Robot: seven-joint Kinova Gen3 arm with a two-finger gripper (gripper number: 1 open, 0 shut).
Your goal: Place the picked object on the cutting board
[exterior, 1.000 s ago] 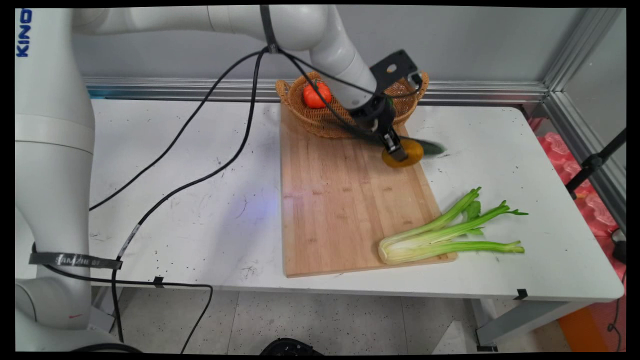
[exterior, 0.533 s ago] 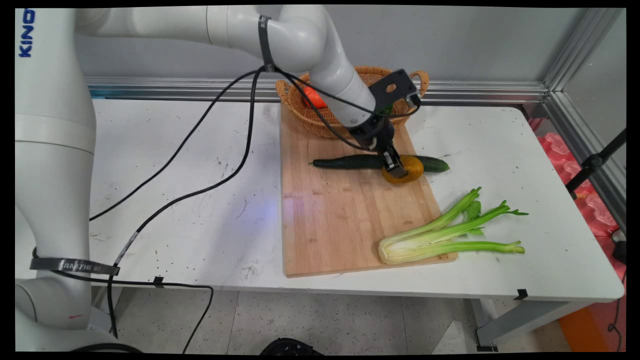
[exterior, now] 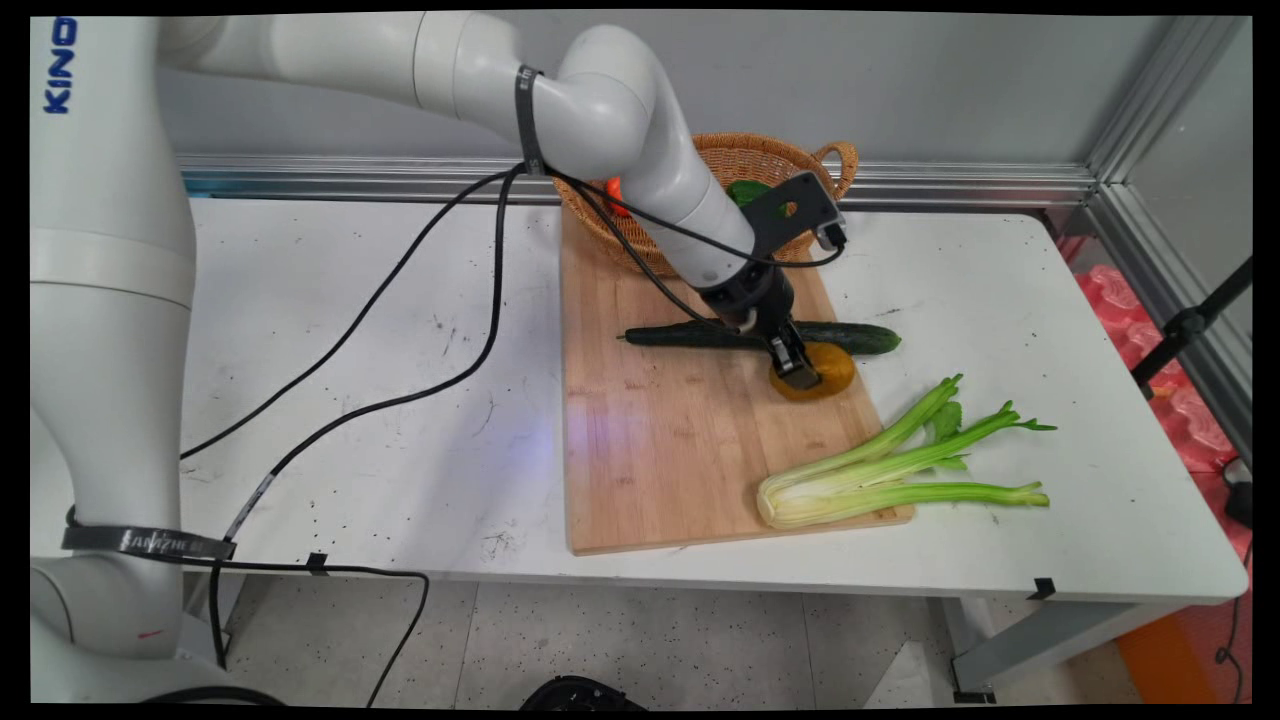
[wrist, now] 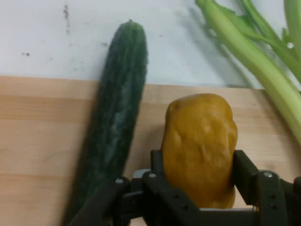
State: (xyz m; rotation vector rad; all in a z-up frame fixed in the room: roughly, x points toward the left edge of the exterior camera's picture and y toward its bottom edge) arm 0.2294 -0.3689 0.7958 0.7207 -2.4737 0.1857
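Yellow-brown potato (exterior: 822, 370) sits clamped in the pincer (exterior: 795, 368), carried from beside the basket (exterior: 740, 155) down past the cucumber (exterior: 700, 335), low over the cutting board (exterior: 660, 450). Hand view: pincer (wrist: 197, 176) grips potato (wrist: 200, 141); cucumber (wrist: 115, 113) just beside, celery (wrist: 254, 52) near on the counter (wrist: 47, 37).

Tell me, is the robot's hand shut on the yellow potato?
Shut on it: the fingers press both sides of the potato, beside the cucumber.

A white robot arm reached down over a wooden cutting board (exterior: 660, 440) on a white table (exterior: 400, 400). Its black gripper (exterior: 797, 372) was closed around a yellow-brown potato (exterior: 825, 372), just beside a dark cucumber (exterior: 860, 338). Celery (exterior: 890, 465) lay near the front; a wicker basket (exterior: 745, 155) stood behind.
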